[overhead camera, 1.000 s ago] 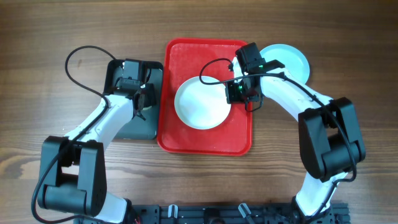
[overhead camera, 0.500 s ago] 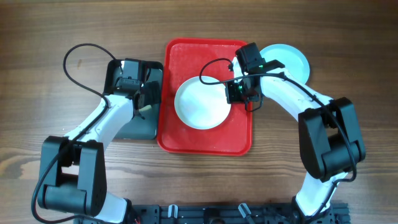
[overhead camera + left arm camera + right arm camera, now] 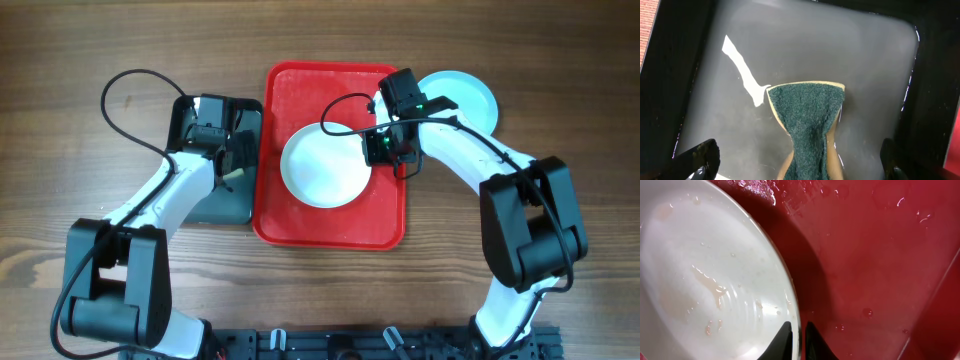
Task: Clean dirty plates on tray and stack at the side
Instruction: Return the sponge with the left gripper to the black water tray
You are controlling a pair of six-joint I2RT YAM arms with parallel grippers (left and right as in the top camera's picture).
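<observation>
Red tray (image 3: 385,225) holds the white plate (image 3: 320,170) near its middle, with bare room by the front edge. The right gripper (image 3: 797,342) pinches the plate's right rim. The left gripper (image 3: 797,156) is spread wide over the green sponge (image 3: 807,110) in the black tray (image 3: 790,45).

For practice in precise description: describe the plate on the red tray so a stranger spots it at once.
Find the red tray mid-scene. The white plate lies on it, its right rim between the fingers of the right gripper. The pale blue plate nearby sits off the tray, on the table.
</observation>
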